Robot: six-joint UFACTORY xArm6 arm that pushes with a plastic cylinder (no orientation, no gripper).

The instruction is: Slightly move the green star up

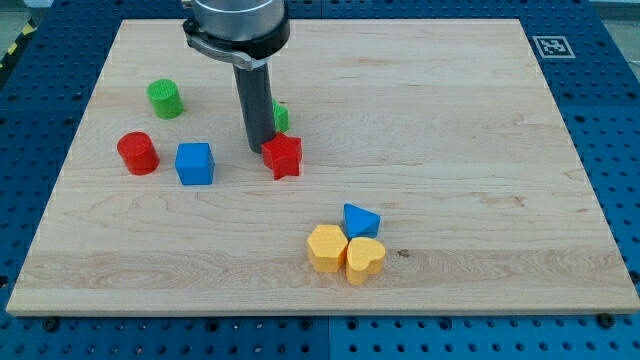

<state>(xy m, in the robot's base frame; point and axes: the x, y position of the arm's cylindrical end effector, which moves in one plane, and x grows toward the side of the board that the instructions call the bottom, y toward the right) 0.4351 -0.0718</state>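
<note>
The green star [280,117] lies near the board's upper middle, mostly hidden behind my dark rod; only its right edge shows. My tip [258,149] rests on the board just left of and below the green star, touching or nearly touching it. A red star [283,156] lies right beside my tip, on its right and slightly lower.
A green cylinder [165,98] sits at upper left, a red cylinder [137,153] and a blue cube [195,163] at left. A yellow hexagon [327,248], a yellow heart [365,260] and a blue triangle [360,219] cluster at lower middle. A marker tag [552,46] sits just right of the board's top right corner.
</note>
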